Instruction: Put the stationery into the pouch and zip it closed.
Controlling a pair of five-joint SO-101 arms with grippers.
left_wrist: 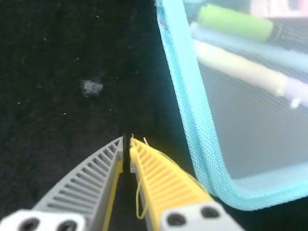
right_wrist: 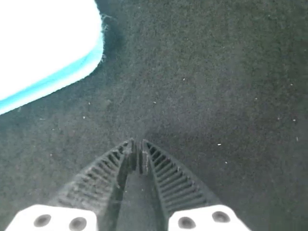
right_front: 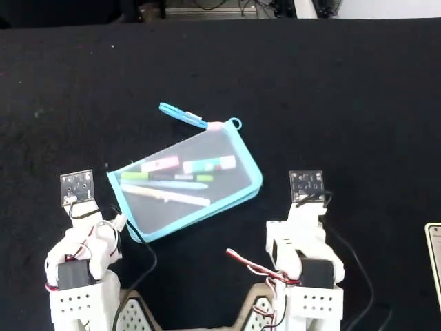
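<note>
Left claw [left_wrist: 126, 140] clenched, grey finger and yellow finger tip to tip, low over the black counter [right_front: 310, 83]. Just beside it on the yellow-finger side, not touching: one rounded corner of the pouch [left_wrist: 192, 110], blue mesh edging around a clear panel. Through that panel, ahead of the claw: a green marker [left_wrist: 236, 23] and a cream pen [left_wrist: 240, 70], both cut off by the frame edge, their ends blurred. On the cloth ahead of the grey finger, a pale fleck of lint [left_wrist: 90, 86].

Right claw [right_wrist: 136, 143] likewise clenched, dark fingertips meeting above bare cloth. Ahead of it and off to one side, well apart: another corner of the pouch, washed out to white above its blue rim, contents unreadable there.

From above, pouch flat and tilted on the counter between the two arms, a little ahead of both claws. Inside, roughly along its length: a pink-labelled marker [right_front: 160, 165], a second marker with green and pink ends [right_front: 209, 165], a blue pen [right_front: 176, 185], plus the green marker and the cream pen. At the pouch's far corner, ahead of both claws, a ring pull [right_front: 236, 124] and a blue strap [right_front: 182, 115] trailing out over the counter. Zip too small to judge: fully drawn or partly open, cannot tell. At the frame edge out beyond the right arm, a pale flat object [right_front: 434, 252], mostly cut off and not identifiable.
</note>
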